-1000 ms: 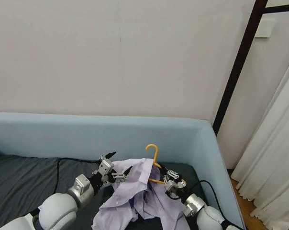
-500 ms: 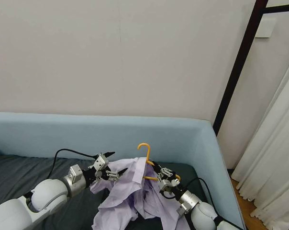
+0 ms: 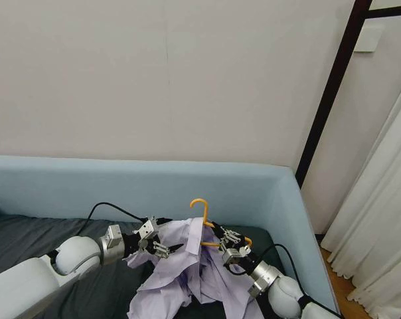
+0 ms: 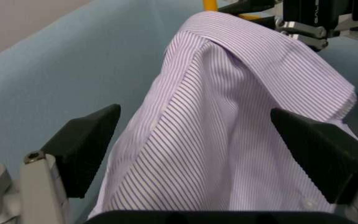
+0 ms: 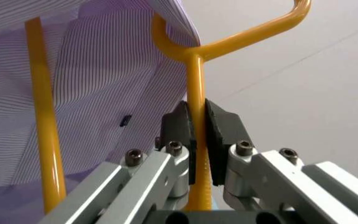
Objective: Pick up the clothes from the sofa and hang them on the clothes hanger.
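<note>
Backdrop: pale wall (image 3: pixel 167 80) is rising behind a light-blue sofa (image 3: pixel 187 186); a black post (image 3: pixel 326 100) and a white curtain (image 3: pixel 380 252) are standing beyond the right pincer's outer side.
Sofa contents: its dark grey seat (image 3: pixel 28 249) is carrying one garment, heaped in the corner below and between the two pincers.
Shirt: the lilac striped shirt (image 3: pixel 180 269) is draping over the hanger, its collar end lying up beside the hook, the rest spilling onto the seat beneath both pincers.
Hanger: the yellow hanger (image 3: pixel 199 203) is standing with its hook up, just above the right pincer and just past the left pincer's tips.
Right pincer: the right pincer (image 5: pixel 199 135) is clamping narrowly on the hanger's yellow stem just under the hook, pads pressing on both sides, with shirt cloth hanging right beside it.
Left pincer: the left pincer (image 4: pixel 204 154) is gaping wide, its black fingers (image 4: pixel 86 149) spreading to either side of a raised fold of shirt; the cloth is sitting between them without being pinched, and the sofa's blue back is lying just beyond.
</note>
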Tool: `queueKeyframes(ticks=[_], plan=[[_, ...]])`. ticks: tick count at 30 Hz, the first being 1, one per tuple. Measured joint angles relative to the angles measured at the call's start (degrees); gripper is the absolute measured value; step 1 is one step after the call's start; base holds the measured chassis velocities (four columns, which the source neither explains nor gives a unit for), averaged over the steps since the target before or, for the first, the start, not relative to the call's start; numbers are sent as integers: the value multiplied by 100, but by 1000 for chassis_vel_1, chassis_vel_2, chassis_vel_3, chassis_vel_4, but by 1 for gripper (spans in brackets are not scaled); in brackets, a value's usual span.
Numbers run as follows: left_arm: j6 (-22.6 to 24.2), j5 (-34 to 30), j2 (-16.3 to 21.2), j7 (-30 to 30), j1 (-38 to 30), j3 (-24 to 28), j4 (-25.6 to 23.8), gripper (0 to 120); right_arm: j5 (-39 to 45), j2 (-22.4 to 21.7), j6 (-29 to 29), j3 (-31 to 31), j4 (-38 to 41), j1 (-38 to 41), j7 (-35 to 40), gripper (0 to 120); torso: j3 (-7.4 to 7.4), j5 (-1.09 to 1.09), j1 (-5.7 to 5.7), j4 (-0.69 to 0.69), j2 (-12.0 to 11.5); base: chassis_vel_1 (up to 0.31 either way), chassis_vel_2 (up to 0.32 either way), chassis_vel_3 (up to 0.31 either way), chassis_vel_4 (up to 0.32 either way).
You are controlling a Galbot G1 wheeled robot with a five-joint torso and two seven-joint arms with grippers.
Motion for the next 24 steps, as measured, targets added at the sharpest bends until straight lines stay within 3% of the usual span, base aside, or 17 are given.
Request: queueKeyframes(ticks=[10,12,24], plan=[[34,-54,-168,44,-774,631,269,91,-200,-2,210,64,-29,50,4,5,0,1,0,1,0,0,0,0,0],[23,46,-269,47,-886,845,372,81,-384,45,283,101,-50,107,47,5,0,0,0,0,0,0,0,0,0],[-82,80,-383,25,-762,881,522,36,-621,80,411,112,-93,87,108,5,0,0,0,0,0,0,0,0,0]])
